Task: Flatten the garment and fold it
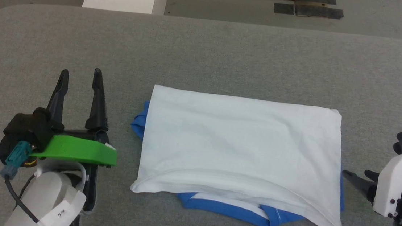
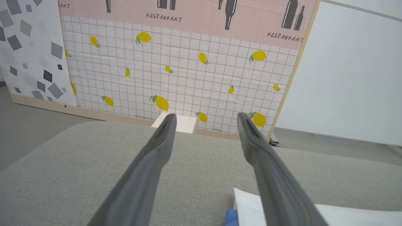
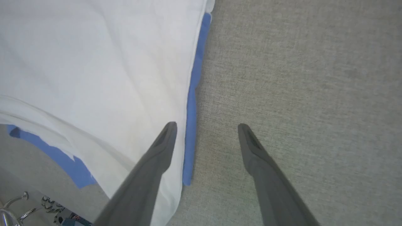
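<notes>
A wide table (image 1: 227, 57) covered in grey felt-like cloth, rounded at its far left corner, carries the garment (image 1: 238, 145). It lies flat near the middle as a rough rectangle, white on top. Blue fabric peeks out along its near edge and at both ends.

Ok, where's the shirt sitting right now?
In the head view the garment lies folded in the middle of the grey table, between the left gripper on its left and the right gripper just off its right edge.
</notes>
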